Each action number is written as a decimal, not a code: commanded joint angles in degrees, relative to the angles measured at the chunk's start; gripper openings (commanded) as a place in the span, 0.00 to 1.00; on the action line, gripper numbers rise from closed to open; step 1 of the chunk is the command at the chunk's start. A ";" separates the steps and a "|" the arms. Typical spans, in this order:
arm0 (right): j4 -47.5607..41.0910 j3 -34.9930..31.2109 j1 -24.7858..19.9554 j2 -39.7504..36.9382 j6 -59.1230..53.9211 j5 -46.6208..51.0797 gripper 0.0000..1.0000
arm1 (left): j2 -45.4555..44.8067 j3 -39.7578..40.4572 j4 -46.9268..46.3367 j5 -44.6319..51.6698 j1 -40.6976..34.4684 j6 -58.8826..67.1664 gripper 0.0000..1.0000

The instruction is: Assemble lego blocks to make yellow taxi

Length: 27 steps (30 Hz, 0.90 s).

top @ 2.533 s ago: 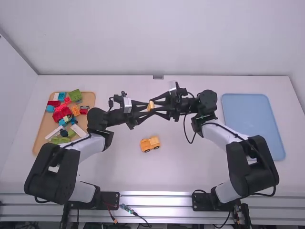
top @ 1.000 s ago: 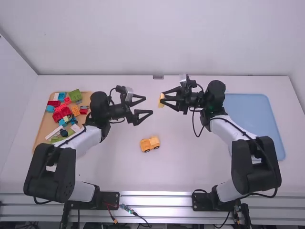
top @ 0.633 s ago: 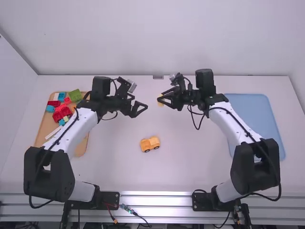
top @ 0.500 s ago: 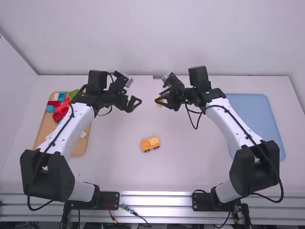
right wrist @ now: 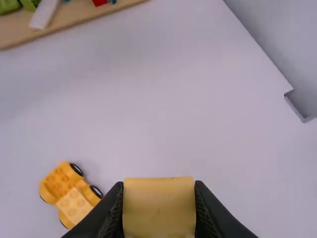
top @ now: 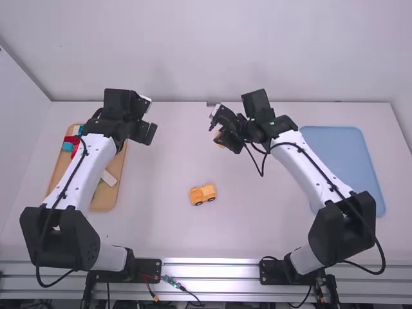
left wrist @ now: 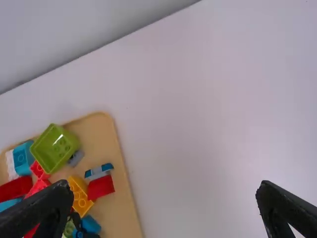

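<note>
My left gripper (top: 149, 134) is over the back left of the table, right of the block tray. In the left wrist view my left gripper (left wrist: 166, 208) has its fingers wide apart with nothing between them. Over the back middle, my right gripper (top: 222, 140) holds a yellow block (top: 219, 137). In the right wrist view my right gripper (right wrist: 159, 206) is shut on the yellow block (right wrist: 159, 208), one finger at each side. The yellow car body (top: 203, 194) stands on its wheels mid-table, nearer the front; the right wrist view shows this car (right wrist: 69, 194) apart from the held block.
The wooden tray (top: 106, 201) at the left bears several colored blocks, including a green one (left wrist: 55, 148) and an orange one (left wrist: 79, 195). A blue tray (top: 341, 161) lies at the right. The back wall (top: 212, 51) rises behind the table's far edge.
Both grippers have parted from where they met over the middle. The left opened and swung left toward the wooden tray; the right moved a little right, then tilted down with the yellow block.
</note>
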 commanded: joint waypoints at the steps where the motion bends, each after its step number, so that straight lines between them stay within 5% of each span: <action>1: -1.57 2.12 2.08 1.88 -2.08 3.21 0.00 | 0.01 -0.33 0.14 2.49 2.21 2.91 0.99; 11: -18.16 15.72 8.00 14.36 -13.11 -1.51 0.00 | 0.01 -0.33 -12.43 35.76 14.49 32.16 0.99; 18: -22.10 21.77 13.00 23.02 -17.07 -2.95 0.00 | -0.02 -0.33 -13.54 37.42 20.83 36.09 0.99; 27: -17.79 22.43 21.77 29.40 -13.84 8.66 0.00 | 0.01 -0.33 -11.60 37.46 25.88 35.96 0.99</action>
